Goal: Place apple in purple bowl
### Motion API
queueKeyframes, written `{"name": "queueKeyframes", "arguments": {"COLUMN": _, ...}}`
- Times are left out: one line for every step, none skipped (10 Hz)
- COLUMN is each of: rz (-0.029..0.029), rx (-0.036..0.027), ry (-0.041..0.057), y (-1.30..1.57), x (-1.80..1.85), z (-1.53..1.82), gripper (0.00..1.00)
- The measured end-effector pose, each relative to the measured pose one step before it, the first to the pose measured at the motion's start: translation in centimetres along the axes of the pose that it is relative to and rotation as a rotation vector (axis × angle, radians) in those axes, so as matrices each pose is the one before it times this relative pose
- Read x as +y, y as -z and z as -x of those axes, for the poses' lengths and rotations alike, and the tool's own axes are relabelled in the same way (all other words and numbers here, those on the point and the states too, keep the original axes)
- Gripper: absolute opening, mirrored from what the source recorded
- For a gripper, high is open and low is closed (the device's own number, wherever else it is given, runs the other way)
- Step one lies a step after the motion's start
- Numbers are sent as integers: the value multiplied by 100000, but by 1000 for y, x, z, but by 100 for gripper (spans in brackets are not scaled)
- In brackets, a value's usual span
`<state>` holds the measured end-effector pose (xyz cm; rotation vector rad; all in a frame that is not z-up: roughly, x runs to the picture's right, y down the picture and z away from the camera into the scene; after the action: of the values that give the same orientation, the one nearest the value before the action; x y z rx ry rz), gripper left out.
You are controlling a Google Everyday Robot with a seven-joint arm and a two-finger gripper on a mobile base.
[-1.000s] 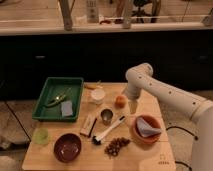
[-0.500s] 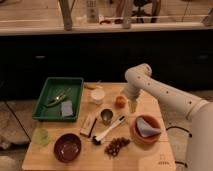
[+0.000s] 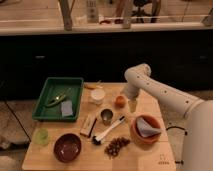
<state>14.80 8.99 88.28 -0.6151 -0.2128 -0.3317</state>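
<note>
Table (image 3: 150,160): a pale wooden top filled the lower half of the frame and carried everything below.
Arm (image 3: 165,92): white, it entered from the right edge, rose to a bend above centre, then dropped toward the table.
Green tray (image 3: 70,90): it sat at the left of the table, with a grey piece (image 3: 67,108) lying in its lower right corner.
Orange bowl (image 3: 142,141): it stood at the lower right, with a grey cloth (image 3: 146,126) inside it.
Purple bowl (image 3: 67,147): it sat at the lower left, below the tray, well apart from the fruit; nothing showed inside it.
Grapes (image 3: 116,145): a dark cluster lay at bottom centre, between the two bowls.
Gripper (image 3: 132,106): it pointed down just right of centre, above the orange bowl's upper rim; its jaws were spread and gripped nothing.
White cup (image 3: 97,96): it stood just right of the tray.
Apple (image 3: 120,101): it rested on the table at centre, just left of the gripper; whether the two touched was hard to tell from this view.
Metal cup (image 3: 106,116): it stood just below and left of the apple.
</note>
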Motion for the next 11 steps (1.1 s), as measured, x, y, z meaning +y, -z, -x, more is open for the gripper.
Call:
{"name": "queueKeyframes", "arguments": {"rz": 218, "rx": 55, "ry": 641, "y": -184, "x": -74, "z": -130, "gripper": 80}}
{"name": "queueKeyframes", "arguments": {"rz": 111, "rx": 53, "ry": 657, "y": -143, "x": -96, "z": -152, "gripper": 80}}
{"name": "queueKeyframes", "arguments": {"rz": 326, "rx": -5, "ry": 848, "y": -204, "x": -115, "z": -126, "gripper": 80}}
{"name": "queueKeyframes", "arguments": {"rz": 60, "rx": -45, "ry": 812, "y": -183, "x": -177, "z": -72, "gripper": 80}}
{"name": "queueKeyframes", "arguments": {"rz": 132, "rx": -38, "ry": 591, "y": -121, "x": -108, "z": -44, "gripper": 80}}
{"name": "queueKeyframes", "arguments": {"rz": 195, "rx": -79, "ry": 900, "y": -189, "x": -141, "z": -113, "gripper": 80}}
{"name": "queueKeyframes", "arguments": {"rz": 92, "rx": -16, "ry": 533, "y": -140, "x": -81, "z": -133, "gripper": 80}}
{"name": "queueKeyframes", "arguments": {"rz": 202, "rx": -45, "ry": 579, "y": -127, "x": -89, "z": -74, "gripper": 80}}
{"name": "queueKeyframes", "arguments": {"rz": 60, "rx": -120, "ry": 714, "y": -127, "x": -167, "z": -92, "gripper": 80}}
{"name": "queueKeyframes", "arguments": {"rz": 199, "rx": -67, "ry": 428, "y": -126, "x": -42, "z": -103, "gripper": 80}}
{"name": "queueKeyframes", "arguments": {"rz": 125, "rx": -124, "ry": 749, "y": -160, "x": -154, "z": -92, "gripper": 80}}
